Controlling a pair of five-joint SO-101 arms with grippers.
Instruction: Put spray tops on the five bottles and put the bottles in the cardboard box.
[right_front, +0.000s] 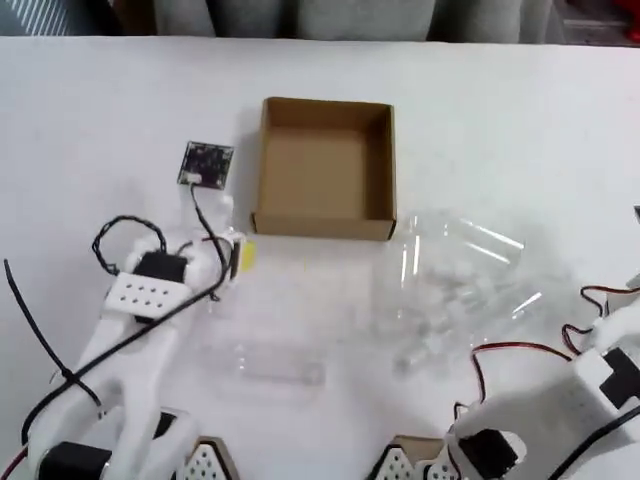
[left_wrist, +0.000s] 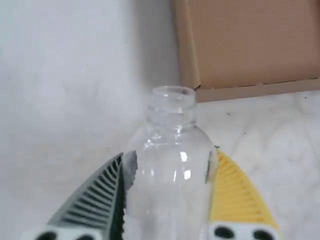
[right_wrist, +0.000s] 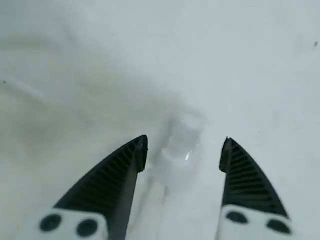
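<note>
White table, bottle in left jaws near cardboard box corner.

White table, grey furniture beyond.

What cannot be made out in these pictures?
1. High view: how many clear bottles lie by the cardboard box; they blend into the table.
2. Right wrist view: what the blurred clear object at the open right end effector is.
3. Left wrist view: the base of the bottle in the left end effector, cut off by the edge.
</note>
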